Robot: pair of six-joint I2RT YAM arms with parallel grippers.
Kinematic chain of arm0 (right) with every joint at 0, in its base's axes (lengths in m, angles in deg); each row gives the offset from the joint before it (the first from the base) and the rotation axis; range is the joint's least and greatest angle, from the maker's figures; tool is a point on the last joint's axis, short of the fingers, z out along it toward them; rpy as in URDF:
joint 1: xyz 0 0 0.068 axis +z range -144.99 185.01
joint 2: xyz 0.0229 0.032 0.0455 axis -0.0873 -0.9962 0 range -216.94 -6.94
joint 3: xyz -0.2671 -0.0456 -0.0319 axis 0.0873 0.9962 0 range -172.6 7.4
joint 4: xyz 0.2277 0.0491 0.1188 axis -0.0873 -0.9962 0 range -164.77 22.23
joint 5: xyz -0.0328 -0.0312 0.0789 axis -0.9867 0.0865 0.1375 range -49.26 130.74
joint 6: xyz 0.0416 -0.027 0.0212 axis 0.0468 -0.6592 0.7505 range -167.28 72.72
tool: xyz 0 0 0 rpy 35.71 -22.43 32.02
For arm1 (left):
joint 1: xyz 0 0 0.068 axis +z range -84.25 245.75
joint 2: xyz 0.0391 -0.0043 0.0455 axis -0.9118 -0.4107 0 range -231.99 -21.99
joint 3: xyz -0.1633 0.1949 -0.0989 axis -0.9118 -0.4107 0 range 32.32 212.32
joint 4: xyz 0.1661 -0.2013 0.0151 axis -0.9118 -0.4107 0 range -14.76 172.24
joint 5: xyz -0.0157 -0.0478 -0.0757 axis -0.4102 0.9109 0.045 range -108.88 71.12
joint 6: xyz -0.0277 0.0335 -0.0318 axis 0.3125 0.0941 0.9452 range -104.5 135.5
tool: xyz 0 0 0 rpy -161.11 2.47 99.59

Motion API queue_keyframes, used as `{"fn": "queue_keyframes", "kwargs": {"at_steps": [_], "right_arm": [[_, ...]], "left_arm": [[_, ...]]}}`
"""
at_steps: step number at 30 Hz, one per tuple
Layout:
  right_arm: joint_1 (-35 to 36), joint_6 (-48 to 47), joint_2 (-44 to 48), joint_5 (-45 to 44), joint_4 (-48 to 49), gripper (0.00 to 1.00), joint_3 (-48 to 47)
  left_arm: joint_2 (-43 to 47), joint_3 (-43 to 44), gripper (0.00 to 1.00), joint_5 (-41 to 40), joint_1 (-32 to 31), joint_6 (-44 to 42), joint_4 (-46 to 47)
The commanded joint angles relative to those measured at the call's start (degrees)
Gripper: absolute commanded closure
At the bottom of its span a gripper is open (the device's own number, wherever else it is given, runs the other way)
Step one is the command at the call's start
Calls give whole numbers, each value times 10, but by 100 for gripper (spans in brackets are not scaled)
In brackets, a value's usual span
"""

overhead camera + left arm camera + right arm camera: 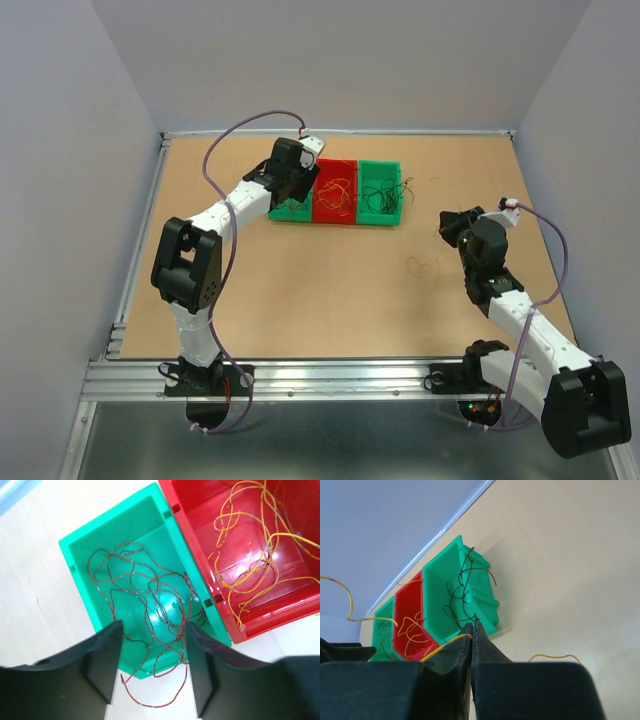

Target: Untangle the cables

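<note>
The cables lie sorted by colour in three bins. Dark red strands fill the left green bin, and one loop hangs over its near edge onto the table. My left gripper hovers open just above them, holding nothing. Orange-yellow strands lie in the red bin. Black strands sit in the right green bin. My right gripper is shut on a yellow cable, which trails out on both sides of the fingers, above the table to the right of the bins.
The three bins stand in a row at the back middle of the table. A thin stretch of the held yellow cable hangs above the table left of my right gripper. Grey walls enclose the table on three sides.
</note>
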Motion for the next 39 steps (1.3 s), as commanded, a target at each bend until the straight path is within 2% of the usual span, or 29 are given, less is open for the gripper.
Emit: {"fn": "queue_keyframes", "kwargs": {"at_steps": [1, 5, 8, 10, 11, 12, 13, 15, 18, 23, 28, 35, 39], "right_arm": [[0, -23, -1, 20, 39, 98, -9], [0, -41, 2, 59, 53, 98, -12], [0, -59, 1, 125, 84, 99, -11], [1, -62, -5, 155, 102, 99, -15], [1, -61, -7, 203, 111, 99, -16], [1, -59, -9, 227, 126, 99, -14], [1, -58, -9, 250, 143, 100, -9], [5, -54, -8, 310, 194, 99, -4], [13, -57, -7, 397, 256, 99, -4], [48, -75, 0, 483, 321, 99, -8], [93, -77, -8, 507, 361, 100, -9], [153, -49, -19, 473, 392, 99, -7], [180, -57, -33, 465, 397, 99, -12]], "left_arm": [[42, -17, 30, -32, -3, -7, 21], [58, -29, 29, -33, -3, -7, 34], [99, -66, 29, 17, -11, -16, 70], [146, -112, 19, 94, -30, -35, 106], [163, -130, 13, 119, -37, -42, 119], [181, -148, 5, 182, -44, -50, 133], [199, -168, 2, 213, -56, -60, 147], [249, -222, 1, 286, -66, -63, 197], [302, -287, 1, 351, -73, -58, 269], [351, -347, 1, 414, -73, -63, 334], [357, -359, 1, 488, -73, -58, 347], [330, -408, 1, 493, -103, -8, 488], [316, -409, 1, 484, -134, -8, 511]]}}
